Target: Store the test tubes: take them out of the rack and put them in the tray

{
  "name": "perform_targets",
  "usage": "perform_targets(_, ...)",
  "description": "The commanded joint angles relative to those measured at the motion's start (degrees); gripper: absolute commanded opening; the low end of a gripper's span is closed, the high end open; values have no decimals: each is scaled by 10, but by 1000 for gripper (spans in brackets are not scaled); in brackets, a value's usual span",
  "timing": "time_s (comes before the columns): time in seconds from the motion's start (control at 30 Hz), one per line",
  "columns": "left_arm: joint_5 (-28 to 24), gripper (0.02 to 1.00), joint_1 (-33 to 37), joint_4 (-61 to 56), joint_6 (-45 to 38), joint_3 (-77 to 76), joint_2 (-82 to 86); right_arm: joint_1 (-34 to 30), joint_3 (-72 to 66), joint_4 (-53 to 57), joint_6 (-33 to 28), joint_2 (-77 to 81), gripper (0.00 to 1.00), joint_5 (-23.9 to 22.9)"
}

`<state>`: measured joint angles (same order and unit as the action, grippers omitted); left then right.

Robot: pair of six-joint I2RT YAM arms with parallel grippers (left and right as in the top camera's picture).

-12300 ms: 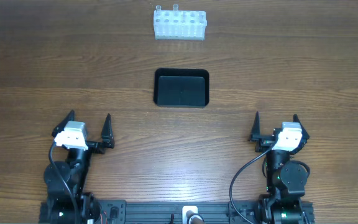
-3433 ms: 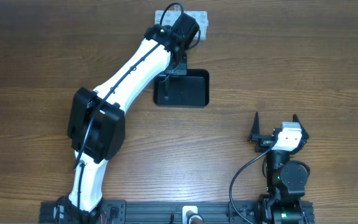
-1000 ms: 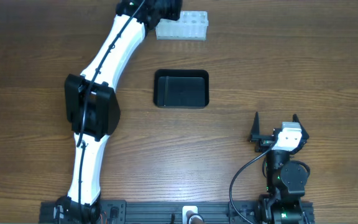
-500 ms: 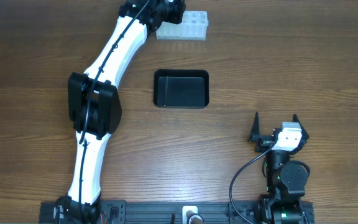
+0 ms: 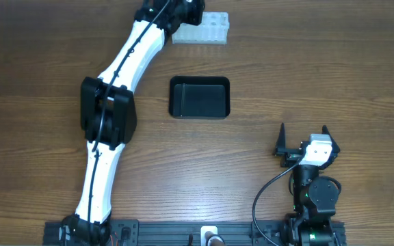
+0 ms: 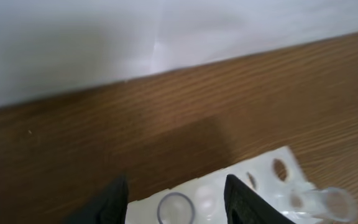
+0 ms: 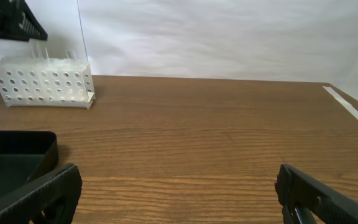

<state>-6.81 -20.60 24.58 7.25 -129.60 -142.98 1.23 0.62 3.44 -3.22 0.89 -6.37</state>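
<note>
A: Near edge first. What is the right gripper (image 5: 304, 130) doing?

B: It is unchanged in every earlier frame. It is parked near right with its fingers spread and nothing between them.

A: And the tray?

B: The tray (image 5: 199, 97) sits mid-tabletop (image 5: 334, 68) and is black inside with a clear tube along its left side. One tube has been stored already.

A: What moved at the far end?

B: Only the left arm (image 5: 125, 75) moved. Twelve seconds back it was parked near left. By 3.4 s back it had stretched out over the tray's far-left corner towards the rack. In the last second its wrist slid a little to the right, from beyond the rack's left end onto it. The left gripper (image 6: 176, 186) now hangs over the left end of the rack (image 5: 207, 29).

A: What does that mean for the task?

B: My judgement is that this is the line-up for the next pick. One grasp has been made, and both other tubes count as still in the rack.

A: How do the views differ?

B: In the top view the arm covers the tubes in the rack and the gripper's fingers. The left wrist view shows what it hides:
- The fingers are spread.
- The open mouth of one test tube (image 6: 174, 208) lies between them.
- I cannot tell whether the fingers touch it.
- A second tube (image 6: 331, 202) stands farther along the rack.

The right wrist view adds the side-on aspect. The rack stands upright beyond the tray and apart from it.
</note>
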Motion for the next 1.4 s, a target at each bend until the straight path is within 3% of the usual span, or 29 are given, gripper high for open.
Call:
perform_targets(0.03, 14, 494, 2, -1, -8, 0, -13, -3, -3, 2, 2, -6, 991, 1)
perform_targets(0.6, 15, 446, 2, -1, -9, 0, -21, -3, -3, 2, 2, -6, 991, 1)
perform_targets(1.17, 15, 218, 2, -4, -8, 0, -26, -3, -3, 2, 2, -6, 991, 1)
perform_targets(1.4, 15, 172, 2, -6, -8, -6, -18, -3, -3, 2, 2, -6, 991, 1)
